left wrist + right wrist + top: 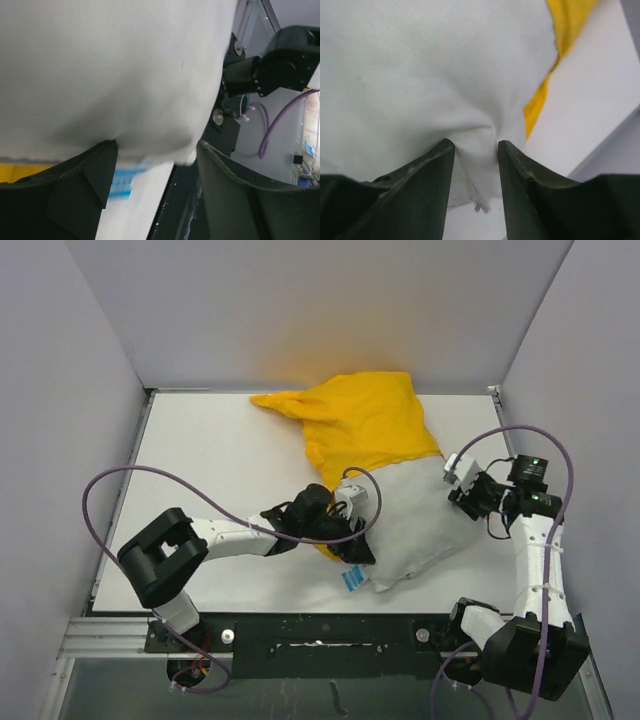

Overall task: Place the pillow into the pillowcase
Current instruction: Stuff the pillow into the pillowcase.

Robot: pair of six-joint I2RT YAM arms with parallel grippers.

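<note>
Up close, right pincer (475, 145) opening at pillow (410, 75) fold

Pillow (425, 530): white woven cloth, matt, soft, finely creased. Pillowcase (365, 420): bright yellow cloth, matt, rumpled. Bench (220, 460): smooth white surface, matt. Fingers (420, 200) of right gripper (475, 144): dark matt plastic, faintly grainy, with pale scuffed edges. Arm shells (235, 533): black and white plastic with a satin sheen. Cable (274, 126): smooth purple sheath. Rail (100, 640) at near edge: bare grey metal.
</note>
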